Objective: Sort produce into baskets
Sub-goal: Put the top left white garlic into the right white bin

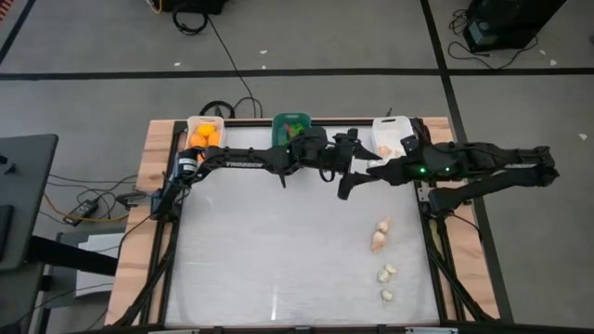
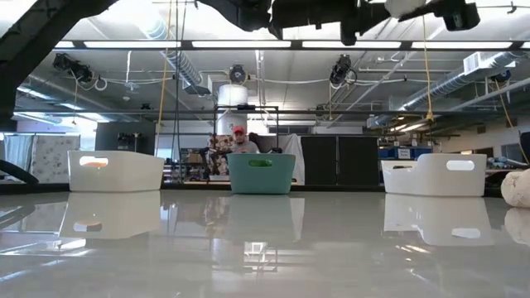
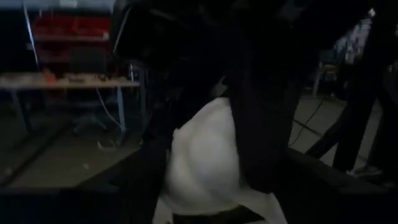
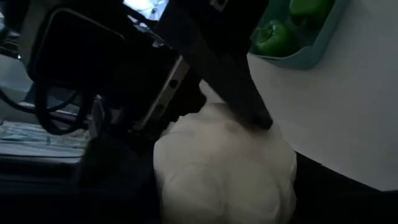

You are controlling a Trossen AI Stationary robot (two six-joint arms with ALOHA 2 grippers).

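Passing a garlic bulb (image 3: 202, 162) hand to hand, up over the table (image 1: 278, 250).

Closest to the front edge, on the right side, loose bulbs (image 1: 380, 237) wait w/ nothing touching them. Mid-air past them, my left gripper (image 1: 345, 165) & right gripper (image 1: 371, 173) meet w/ the bulb between them. Both sets of fingers are partly apart & on it. Can't tell which pair really has the grip. I think we meet here b/c the right arm sits closer to the garlic bin. At the far edge: right white basket (image 1: 390, 123) w/ garlic, teal basket (image 1: 292, 119) w/ green peppers (image 4: 273, 34), left white basket (image 1: 206, 122) w/ orange fruits (image 1: 206, 137).
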